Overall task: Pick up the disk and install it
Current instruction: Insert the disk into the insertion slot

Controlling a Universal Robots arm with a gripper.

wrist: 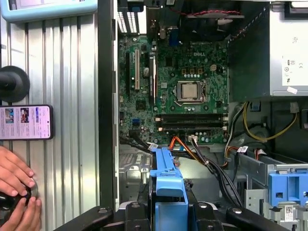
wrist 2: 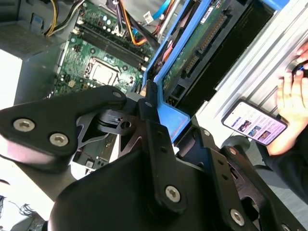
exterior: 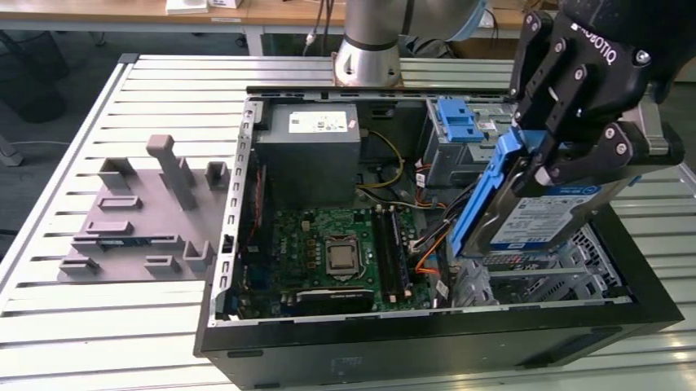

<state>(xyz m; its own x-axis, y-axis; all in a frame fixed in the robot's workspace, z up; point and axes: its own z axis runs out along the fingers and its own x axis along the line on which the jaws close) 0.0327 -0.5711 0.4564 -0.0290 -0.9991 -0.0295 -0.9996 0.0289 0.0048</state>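
A robotics lab — slotted aluminium table (exterior: 163, 326), opened computer case (exterior: 435, 346), desks (exterior: 109, 12) behind.

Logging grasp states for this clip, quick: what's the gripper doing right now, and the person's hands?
Gripper: shut on the disk, held tilted over the open computer case.
Person's hands: cupped round something small, beside a phone.

We count now: one disk (exterior: 544, 213), two hands (exterior: 571, 163), one computer case (exterior: 435, 346), one motherboard (exterior: 337, 252), one power supply (exterior: 308, 155), one grey fixture plate (exterior: 120, 261), one phone (wrist: 26, 122), one bench (exterior: 163, 90).
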